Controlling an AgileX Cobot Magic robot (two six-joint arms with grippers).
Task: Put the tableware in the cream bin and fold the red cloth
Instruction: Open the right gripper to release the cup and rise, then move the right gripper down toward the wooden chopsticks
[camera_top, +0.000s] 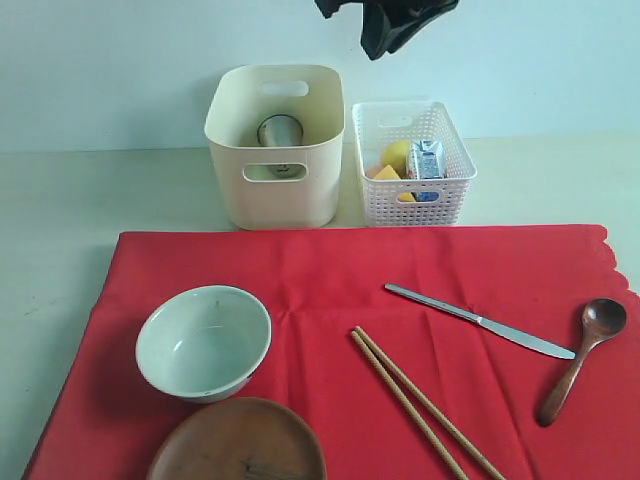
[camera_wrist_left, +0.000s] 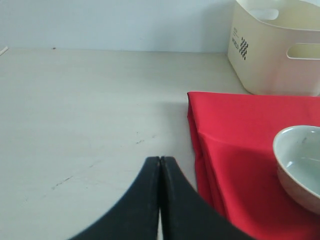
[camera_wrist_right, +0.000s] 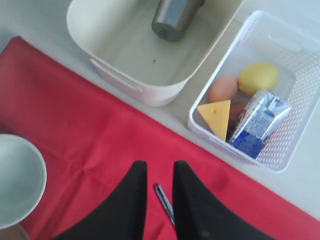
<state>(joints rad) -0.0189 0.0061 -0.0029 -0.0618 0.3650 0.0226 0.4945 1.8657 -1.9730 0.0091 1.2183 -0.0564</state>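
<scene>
The red cloth (camera_top: 330, 280) lies spread on the table. On it are a pale bowl (camera_top: 203, 342), a wooden plate (camera_top: 240, 442), chopsticks (camera_top: 420, 400), a silver knife (camera_top: 480, 321) and a wooden spoon (camera_top: 585, 355). A steel cup (camera_top: 280, 130) lies inside the cream bin (camera_top: 275, 190). My right gripper (camera_wrist_right: 159, 164) hangs high above the cloth near the bins, jaws narrowly apart and empty, with the knife (camera_wrist_right: 164, 199) far below the gap. My left gripper (camera_wrist_left: 160, 159) is shut and empty over bare table beside the cloth's edge (camera_wrist_left: 240, 135).
A white perforated basket (camera_top: 400, 205) to the right of the cream bin holds a lemon (camera_wrist_right: 257, 77), an egg (camera_wrist_right: 223, 88), cheese (camera_wrist_right: 216, 116) and a blue milk carton (camera_wrist_right: 257, 122). A wall stands behind the bins. Bare table lies left of the cloth.
</scene>
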